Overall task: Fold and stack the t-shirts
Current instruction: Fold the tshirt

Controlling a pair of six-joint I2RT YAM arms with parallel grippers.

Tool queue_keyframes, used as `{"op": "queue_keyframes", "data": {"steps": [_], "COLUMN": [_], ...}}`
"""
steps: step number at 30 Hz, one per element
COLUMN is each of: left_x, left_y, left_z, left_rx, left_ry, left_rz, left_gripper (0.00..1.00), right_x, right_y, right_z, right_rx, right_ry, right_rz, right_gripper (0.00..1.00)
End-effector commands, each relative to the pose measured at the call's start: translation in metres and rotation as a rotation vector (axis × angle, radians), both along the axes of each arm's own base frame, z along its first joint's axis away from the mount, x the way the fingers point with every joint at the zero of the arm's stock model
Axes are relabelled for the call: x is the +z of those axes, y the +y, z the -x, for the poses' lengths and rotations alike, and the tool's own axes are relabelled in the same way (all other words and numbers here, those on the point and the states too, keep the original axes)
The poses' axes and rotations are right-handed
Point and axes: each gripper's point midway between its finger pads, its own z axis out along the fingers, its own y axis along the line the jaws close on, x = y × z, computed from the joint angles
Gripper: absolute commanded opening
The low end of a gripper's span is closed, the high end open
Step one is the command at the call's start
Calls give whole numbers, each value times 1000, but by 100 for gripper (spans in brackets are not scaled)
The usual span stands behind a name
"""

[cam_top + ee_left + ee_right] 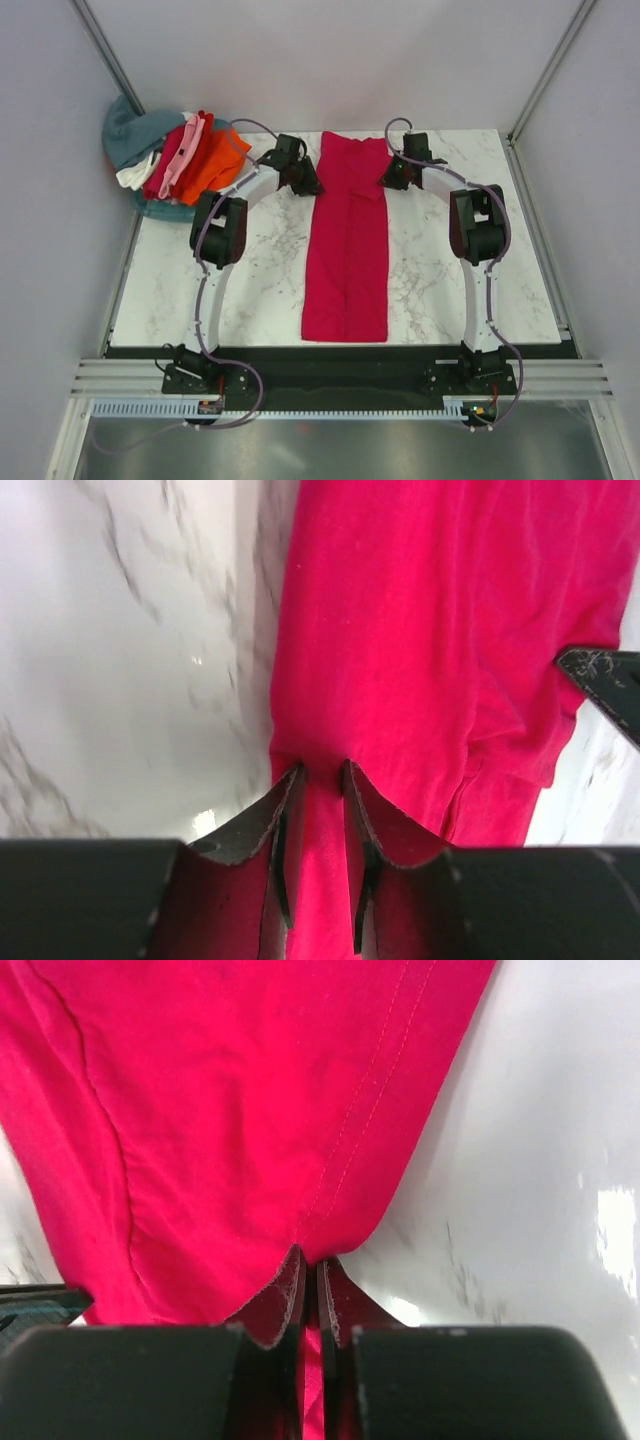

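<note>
The crimson shirt (pixel 346 250) lies in the middle of the table (pixel 450 290) as a long narrow strip that runs from the far side toward the near edge. I think its two sides are already folded in, because a line goes down the middle of it where the edges meet. Both arms reach to the long sides of this strip, one at each edge, short of the far corners. The left gripper (pixel 320 780) has its jaws narrow, with a ridge of the cloth standing between them, so it looks to me like it is still part open at the left side edge. The right gripper (pixel 311 1260) is clenched almost fully, with only a thin fold of cloth at the right side edge pinched inside. I believe they take the two side edges together so that the end can be lifted evenly and brought toward the near end for the next fold. The cloth looks soft and thin, with light wrinkles and a double line of stitches near the right edge. The pile of other shirts (pixel 185 160), orange, red, pink, white and grey-green, waits at the far left corner, well apart from the strip.
</note>
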Motion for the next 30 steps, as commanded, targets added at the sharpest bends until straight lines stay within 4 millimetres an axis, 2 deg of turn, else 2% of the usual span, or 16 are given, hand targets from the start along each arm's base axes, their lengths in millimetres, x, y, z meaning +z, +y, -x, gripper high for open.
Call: {"op": "queue_keyframes", "data": {"steps": [1,3,7,8,10,11,13,14,15,19,21,23,24,25,27,30], "left_x": [-18,-8,21,46,64,98,100,132,119,130,104,116,90,102,74,60], "left_y": [16,21,27,29,33,34,36,38,37,45,54,62,68,70,74,77], "left_z": [-27,-43,-53,-54,-45,-40,-18,-8,11,76,116,144,170,184,223,268], "left_rx": [21,34,35,35,41,34,29,28,20,-4,-6,-2,-11,-15,-44,-84], "left_ry": [-6,-26,-42,-81,-98,-147,-120,-166,-122,-128,-67,-86,-27,-56,12,37], "left_rz": [13,53,140,146,132,142,138,146,132,64,22,29,7,19,3,3], "left_gripper": [30,30,40,44,47,49,49,49,49,49,50,50,50,49,49,48], "right_x": [-8,-3,23,43,66,84,98,103,105,95,83,70,66,63,53,41], "right_y": [-2,5,16,20,20,17,16,13,12,11,7,6,4,9,9,9], "right_z": [-23,-38,-58,-61,-58,-50,-36,-17,-5,66,112,159,173,189,231,276], "right_rx": [-26,-20,7,18,22,19,30,30,33,67,76,97,101,119,130,150], "right_ry": [-13,-33,-84,-117,-147,-162,-168,-154,-144,-68,-10,37,49,57,105,152], "right_rz": [-32,-76,-164,-173,-181,-179,-170,-162,-155,-128,-116,-106,-96,-88,-78,-67], "right_gripper": [8,10,52,55,61,62,62,62,62,59,58,57,57,56,56,54]}}
